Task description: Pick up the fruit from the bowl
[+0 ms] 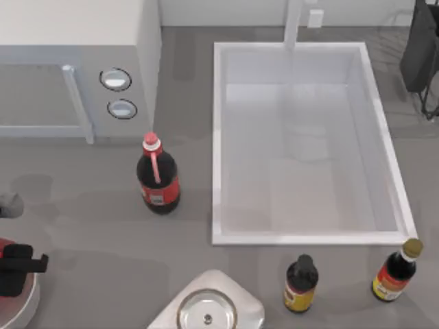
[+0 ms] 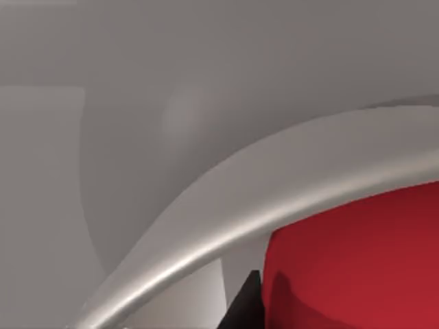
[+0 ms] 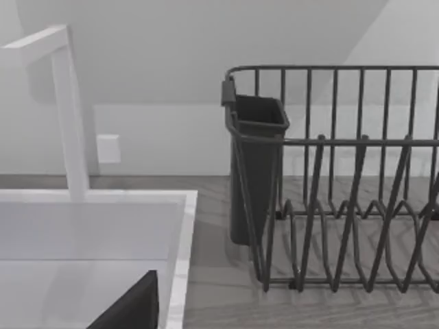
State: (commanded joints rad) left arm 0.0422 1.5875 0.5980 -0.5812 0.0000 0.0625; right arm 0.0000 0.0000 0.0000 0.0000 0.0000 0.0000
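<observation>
Left gripper low over bowl at table's left edge; grip state impossible to tell. Close up: glossy red fruit inside thick white rim, touching a dark fingertip.

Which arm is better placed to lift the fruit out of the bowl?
Left. Its end effector is over the bowl at the table's left edge, and the left wrist view has the fruit close up inside the rim. The right wrist view faces the sink and dish rack.

left claw: matte black, blocky | dark angular finger | no markings visible
</observation>
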